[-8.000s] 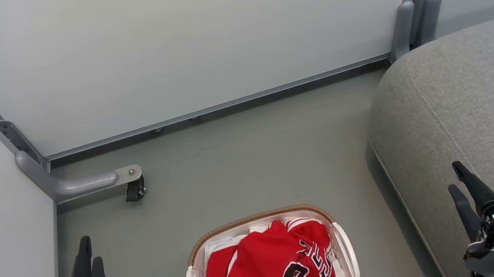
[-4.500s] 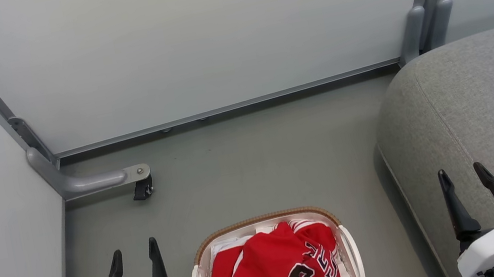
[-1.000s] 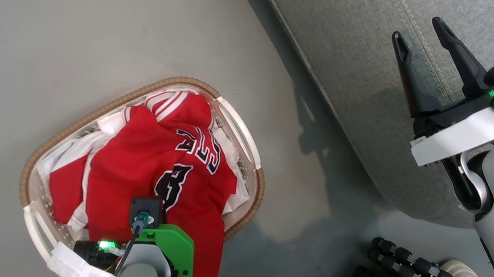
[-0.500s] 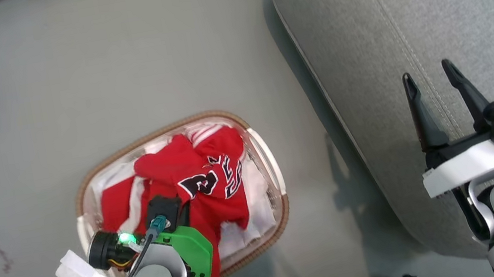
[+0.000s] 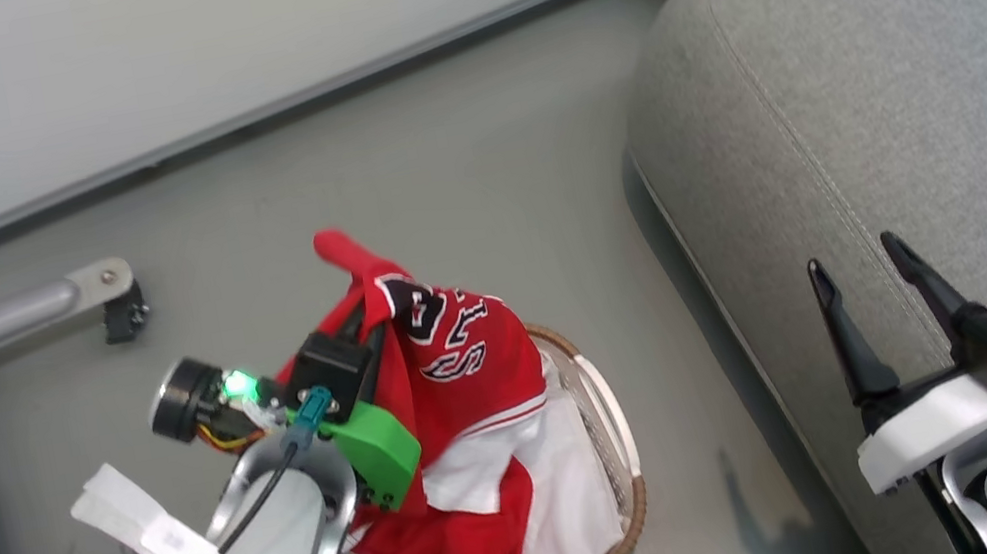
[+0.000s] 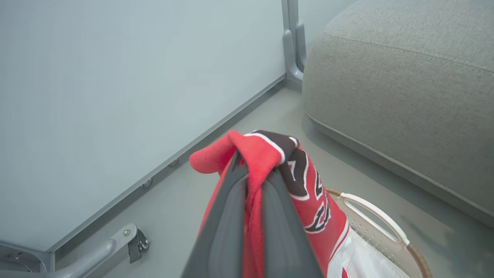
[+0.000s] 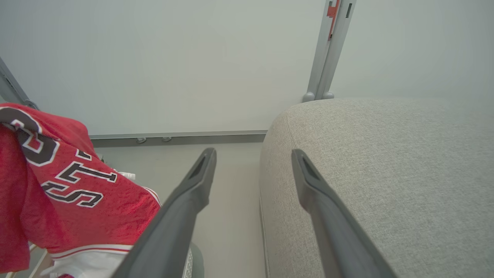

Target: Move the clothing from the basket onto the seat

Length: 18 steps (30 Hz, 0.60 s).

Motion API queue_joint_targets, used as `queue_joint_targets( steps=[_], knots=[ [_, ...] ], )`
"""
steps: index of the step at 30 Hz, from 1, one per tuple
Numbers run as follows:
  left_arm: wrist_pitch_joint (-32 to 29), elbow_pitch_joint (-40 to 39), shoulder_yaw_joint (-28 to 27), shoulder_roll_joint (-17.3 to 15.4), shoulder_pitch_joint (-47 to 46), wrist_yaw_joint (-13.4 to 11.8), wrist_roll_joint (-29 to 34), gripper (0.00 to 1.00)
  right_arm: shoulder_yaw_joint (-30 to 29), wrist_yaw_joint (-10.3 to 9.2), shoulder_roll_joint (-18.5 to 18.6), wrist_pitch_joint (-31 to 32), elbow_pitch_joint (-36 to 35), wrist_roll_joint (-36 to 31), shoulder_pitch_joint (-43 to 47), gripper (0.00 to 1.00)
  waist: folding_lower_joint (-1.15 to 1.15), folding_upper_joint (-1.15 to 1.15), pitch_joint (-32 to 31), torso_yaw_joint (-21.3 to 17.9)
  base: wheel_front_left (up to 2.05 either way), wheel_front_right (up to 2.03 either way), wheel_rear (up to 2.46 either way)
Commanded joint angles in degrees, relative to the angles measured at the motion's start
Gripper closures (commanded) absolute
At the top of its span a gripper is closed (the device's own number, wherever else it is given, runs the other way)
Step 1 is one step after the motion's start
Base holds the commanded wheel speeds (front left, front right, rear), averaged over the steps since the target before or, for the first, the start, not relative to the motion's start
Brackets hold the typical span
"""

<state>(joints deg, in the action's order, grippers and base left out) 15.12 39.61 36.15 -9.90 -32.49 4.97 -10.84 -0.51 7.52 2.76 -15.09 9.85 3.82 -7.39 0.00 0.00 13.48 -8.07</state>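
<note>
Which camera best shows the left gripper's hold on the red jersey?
Left wrist view: the left gripper pinches a fold of the red jersey. Head view has the grip mostly cloth-covered; right wrist view catches the hanging lettering.

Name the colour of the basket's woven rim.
Brown. The basket's rim shows best in the head view, curving around the white plastic wall.

floor (image 5: 453, 162): grey | wall panel (image 5: 207, 33): pale, metal-framed | caster (image 5: 125, 319): black

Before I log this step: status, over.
Left gripper jaws shut on red basketball garment, hanging over white perforated basket. Right gripper jaws open, near grey fabric seat. No obstacle seen.
</note>
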Motion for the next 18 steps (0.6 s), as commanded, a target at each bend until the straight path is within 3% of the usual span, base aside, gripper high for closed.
queue_joint_targets(
  steps=[1, 10, 18],
  knots=[
    [0.1, -1.2, 0.3, -0.7, -1.6, 0.4, 0.7, 1.0, 0.3, -0.06, 0.2, -0.1, 0.3, -0.6, 1.5, 0.0, 0.0, 0.0, -6.1, 3.3, 0.0, 0.0, 0.0],
    [0.1, -7.5, 1.1, -2.7, -11.4, 1.9, 2.7, 1.0, 3.0, -0.06, 0.2, -0.1, 0.8, -1.1, 3.5, 0.0, 0.0, 0.0, -10.5, 4.3, 0.0, 0.0, 0.0],
    [0.0, -7.7, 0.1, -3.2, -20.2, 2.3, 1.8, 1.0, 5.8, -0.06, 0.2, -0.1, 0.1, -1.9, 1.7, 0.0, 0.0, 0.0, -12.7, 3.8, 0.0, 0.0, 0.0]
  ],
)
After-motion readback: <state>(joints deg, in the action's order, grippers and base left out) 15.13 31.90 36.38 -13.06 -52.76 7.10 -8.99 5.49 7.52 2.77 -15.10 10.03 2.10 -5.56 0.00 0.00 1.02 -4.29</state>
